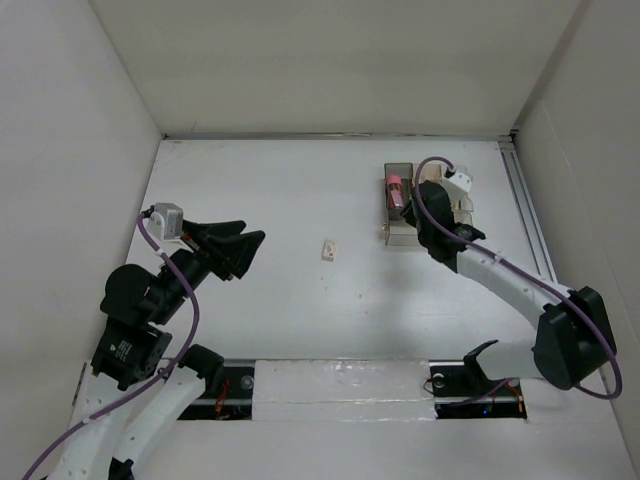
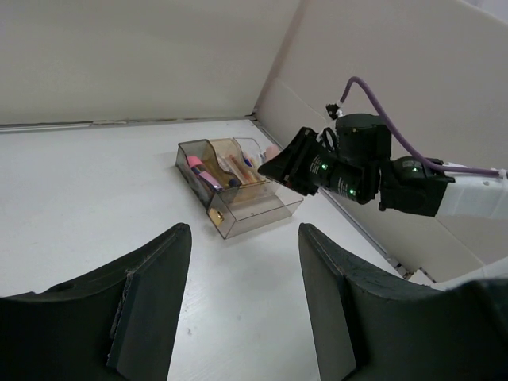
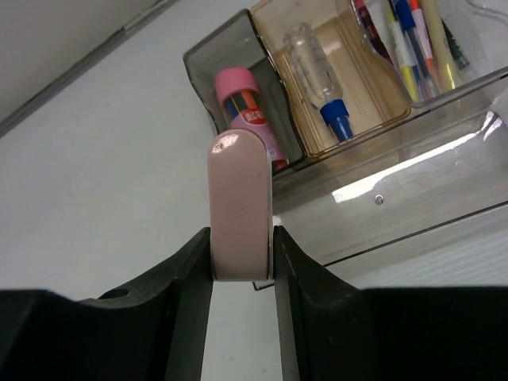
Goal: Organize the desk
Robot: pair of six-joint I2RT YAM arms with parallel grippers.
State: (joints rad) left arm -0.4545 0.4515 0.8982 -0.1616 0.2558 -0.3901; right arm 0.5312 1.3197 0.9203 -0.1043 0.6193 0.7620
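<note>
**Q:** Entry one, right gripper [image 3: 242, 246]: how are the jaws recorded?

**A:** Pinched on a pale pink flat piece [image 3: 240, 198], rounded at the tip. Its long axis is held in line with the fingers, pointing away from the wrist.

**Q:** Where is the clear tray [image 3: 413, 190] entered relative to those jaws?

**A:** Just ahead of and below the tip, at the far right of the desk [image 1: 260, 190]. The dark end compartment, occupied by a pink-capped glue stick [image 3: 248, 111], is seen directly beyond the tip. The amber compartment with a blue-capped bottle [image 3: 319, 71] is offset to one side. A short lowering into the tray is judged to be the move called for. Which compartment is meant cannot be told.

**Q:** Entry two, left gripper [image 2: 244, 238]?

**A:** Jaws spread, nothing held, well apart from the tray. A small loose item [image 1: 327, 250] is noted mid-desk, nearer this arm than the right.
</note>
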